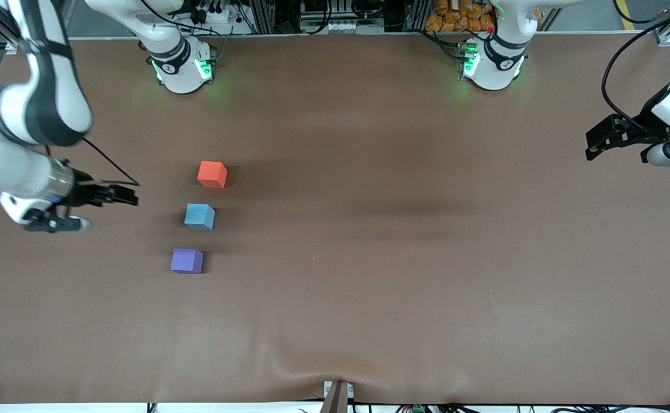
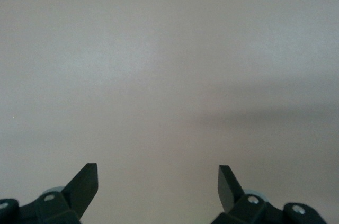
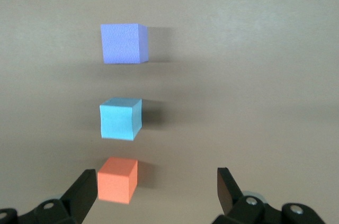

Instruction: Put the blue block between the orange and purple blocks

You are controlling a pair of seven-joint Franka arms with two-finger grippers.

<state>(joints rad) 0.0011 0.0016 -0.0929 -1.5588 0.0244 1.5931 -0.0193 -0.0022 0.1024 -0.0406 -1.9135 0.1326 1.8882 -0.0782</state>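
The orange block (image 1: 212, 174), the blue block (image 1: 199, 216) and the purple block (image 1: 187, 261) lie in a row on the brown table. The blue block sits between the other two, with a gap on each side. The orange block is farthest from the front camera and the purple block is nearest. My right gripper (image 1: 121, 194) is open and empty over the table, toward the right arm's end, apart from the row. Its wrist view shows its fingers (image 3: 157, 176) spread and all three blocks: purple (image 3: 123, 43), blue (image 3: 121, 118), orange (image 3: 117, 179). My left gripper (image 1: 598, 141) is open and empty.
The brown table mat (image 1: 404, 275) spreads wide around the blocks. The left arm waits at its own end of the table, and its wrist view shows its gripper (image 2: 158, 168) over bare mat. The arm bases (image 1: 183, 66) stand along the table's edge farthest from the front camera.
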